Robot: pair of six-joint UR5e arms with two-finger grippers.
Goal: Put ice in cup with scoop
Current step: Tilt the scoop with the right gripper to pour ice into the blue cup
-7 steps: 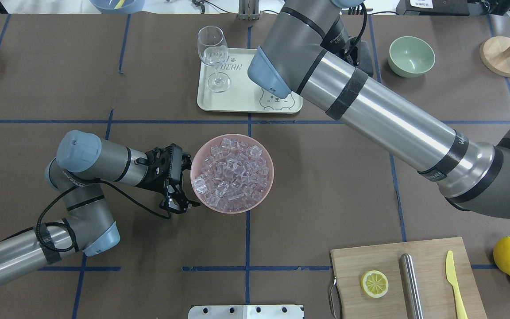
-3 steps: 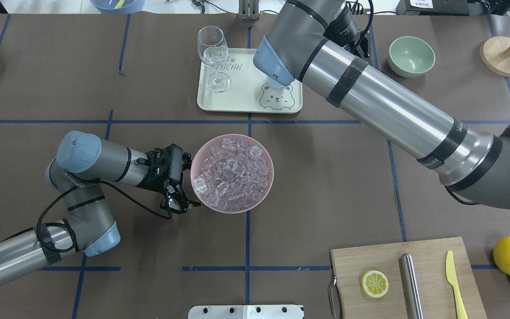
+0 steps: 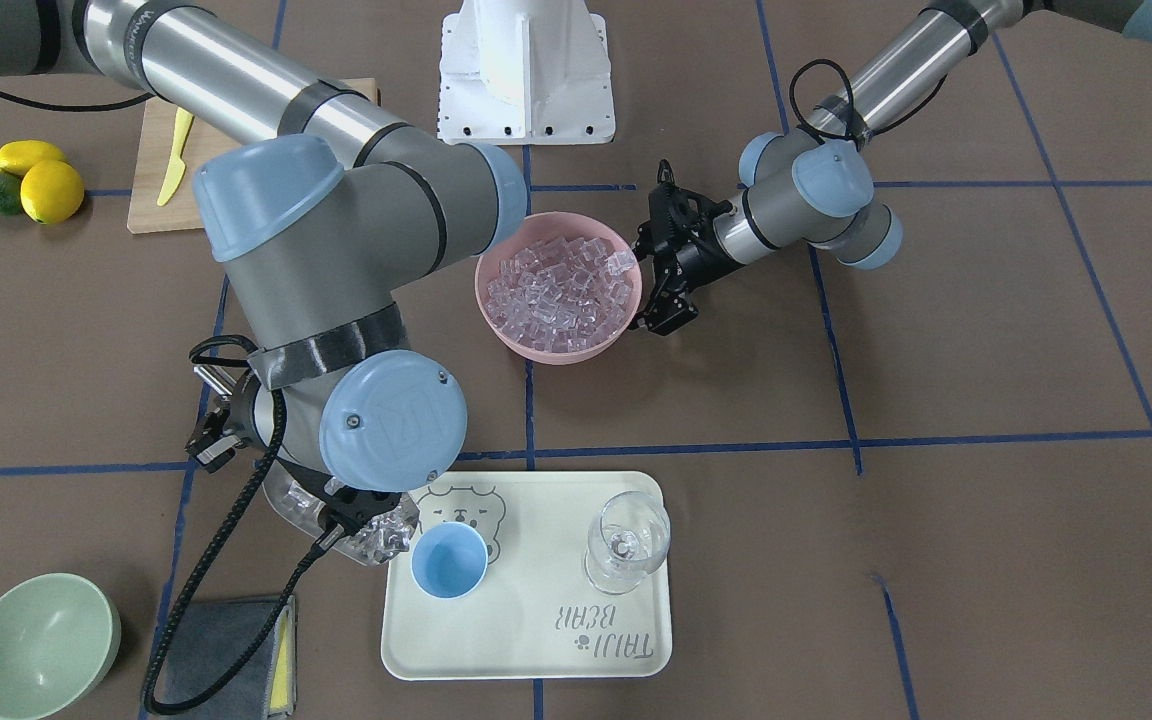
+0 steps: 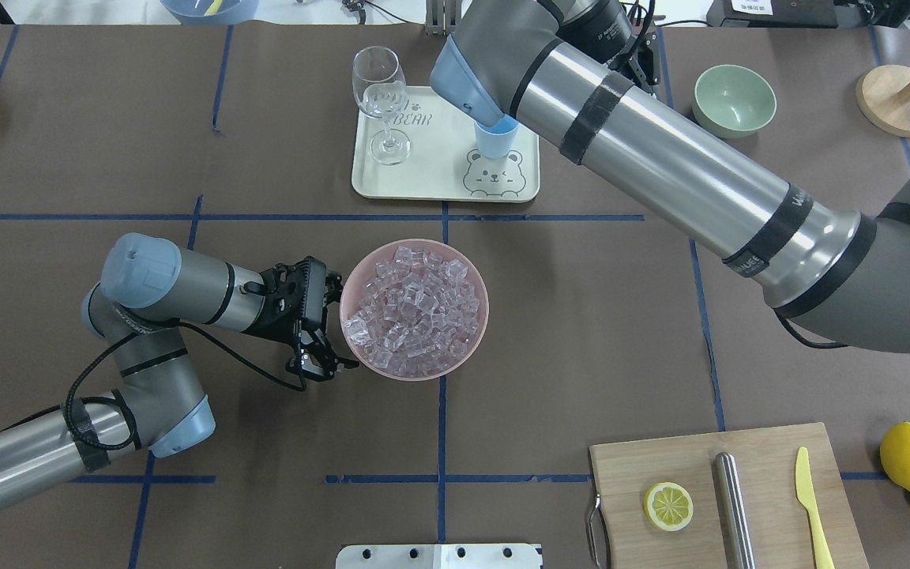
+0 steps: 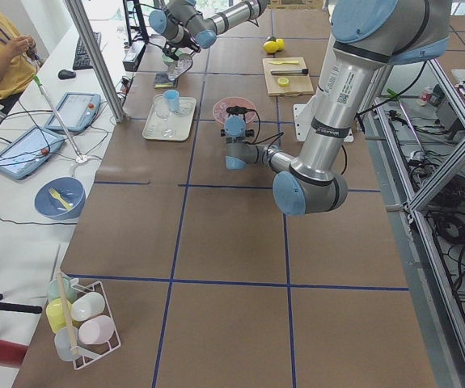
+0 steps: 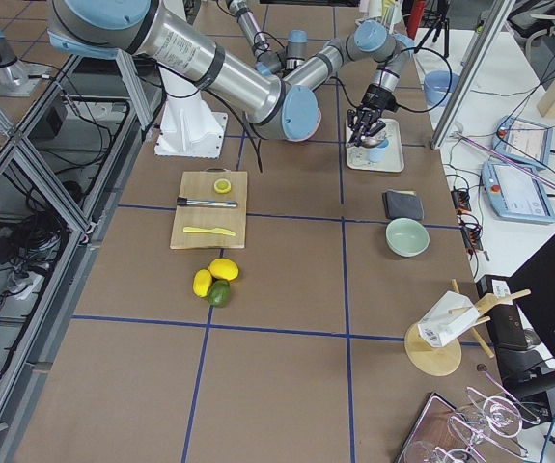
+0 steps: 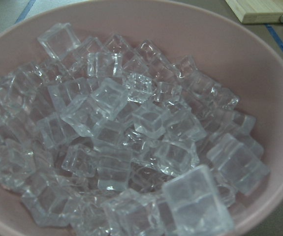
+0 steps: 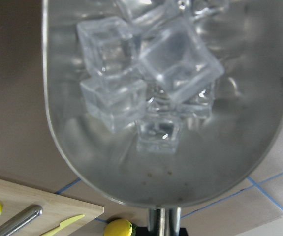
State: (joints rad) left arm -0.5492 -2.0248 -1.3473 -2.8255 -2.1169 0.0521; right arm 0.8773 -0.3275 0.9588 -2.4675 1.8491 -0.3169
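Note:
The steel scoop [image 8: 171, 162] holds several clear ice cubes [image 8: 146, 78]. My right gripper [image 3: 334, 508] is shut on the scoop's handle, mostly hidden under the wrist. It holds the scoop's trough [image 3: 376, 535] tilted just beside the light-blue cup [image 3: 448, 560], above the tray's edge. The cup looks empty and is partly hidden by the right arm from overhead [image 4: 497, 138]. More ice [image 4: 415, 308] fills the pink bowl [image 4: 356, 273], which the left wrist view shows up close [image 7: 259, 54]. My left gripper [image 4: 327, 363] is open beside the bowl's left rim.
The cream tray [image 3: 536, 630] also holds a clear wine glass [image 3: 626, 540]. A pale green bowl [image 3: 36, 640] and a grey cloth [image 3: 236, 650] lie near the scoop. A cutting board [image 4: 771, 450] carries a lemon half, a steel tube and a yellow knife. Lemons [image 4: 909, 458] lie beside the board.
My right arm has shifted slightly over the tray, partly uncovering the light-blue cup and carrying the loaded scoop along. My left arm and the pink bowl have not moved.

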